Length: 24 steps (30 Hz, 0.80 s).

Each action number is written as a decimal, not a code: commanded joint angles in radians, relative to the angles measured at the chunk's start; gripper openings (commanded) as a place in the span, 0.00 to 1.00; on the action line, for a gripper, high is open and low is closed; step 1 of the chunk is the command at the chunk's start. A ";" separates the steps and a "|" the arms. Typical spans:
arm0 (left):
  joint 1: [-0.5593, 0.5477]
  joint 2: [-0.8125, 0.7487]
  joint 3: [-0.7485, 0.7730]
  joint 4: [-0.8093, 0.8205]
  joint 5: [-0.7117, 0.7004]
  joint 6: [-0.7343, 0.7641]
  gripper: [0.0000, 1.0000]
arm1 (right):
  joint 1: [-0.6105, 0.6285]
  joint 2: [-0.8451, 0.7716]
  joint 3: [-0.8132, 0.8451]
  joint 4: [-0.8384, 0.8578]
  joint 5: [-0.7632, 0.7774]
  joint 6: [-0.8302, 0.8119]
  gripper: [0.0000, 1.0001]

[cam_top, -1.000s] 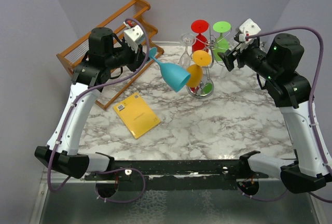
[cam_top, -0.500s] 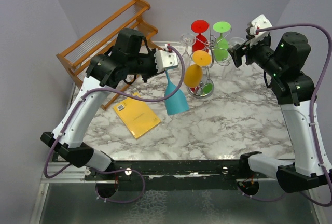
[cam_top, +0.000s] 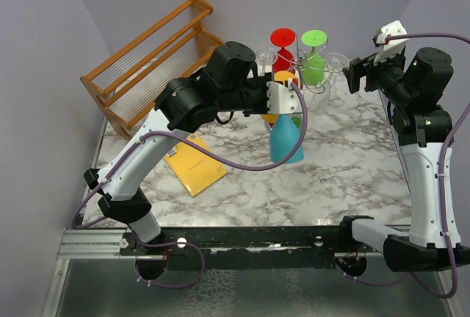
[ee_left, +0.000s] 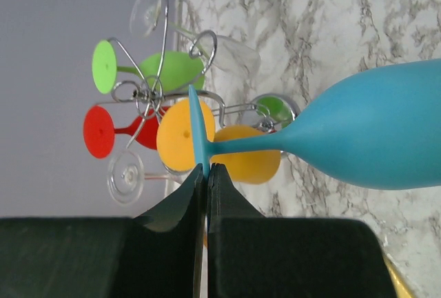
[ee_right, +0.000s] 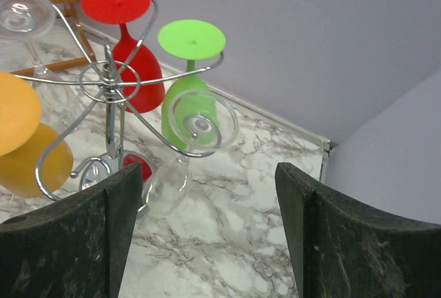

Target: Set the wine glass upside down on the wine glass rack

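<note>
Jaws of the left gripper [ee_left: 207, 174] pinch the foot rim of the blue wine glass [cam_top: 285, 141], which hangs bowl-down just in front of the wine glass rack [ee_right: 111, 129]. An orange glass [ee_left: 176, 139] on the nearest arm hangs directly beyond that foot. A red glass [ee_right: 138, 77], a green glass [ee_right: 180, 101] and clear glasses [ee_right: 165, 186] hang on other arms. The right gripper [ee_right: 207, 174] has its jaws spread, empty, beside the rack.

The left gripper [cam_top: 285, 110] held the blue wine glass [cam_top: 286, 142] bowl-down just in front of the wine glass rack [cam_top: 297, 57], which carried 5 hung glasses [cam_top: 283, 38].
</note>
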 commanded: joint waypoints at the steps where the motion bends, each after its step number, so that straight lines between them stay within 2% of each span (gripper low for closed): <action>1: -0.075 0.080 0.083 0.119 -0.172 0.012 0.00 | -0.055 -0.027 -0.032 0.062 -0.004 0.070 0.79; 6: -0.123 0.154 0.117 0.259 -0.278 0.006 0.00 | -0.085 -0.024 -0.034 0.074 0.033 0.098 0.87; 13: -0.128 0.239 0.106 0.414 -0.346 0.001 0.00 | -0.101 -0.010 -0.039 0.096 0.105 0.125 1.00; 20: -0.128 0.309 0.124 0.489 -0.373 0.005 0.00 | -0.105 0.001 -0.036 0.125 0.239 0.164 1.00; 24: -0.127 0.337 0.123 0.521 -0.395 0.018 0.01 | -0.106 0.003 -0.037 0.131 0.259 0.175 1.00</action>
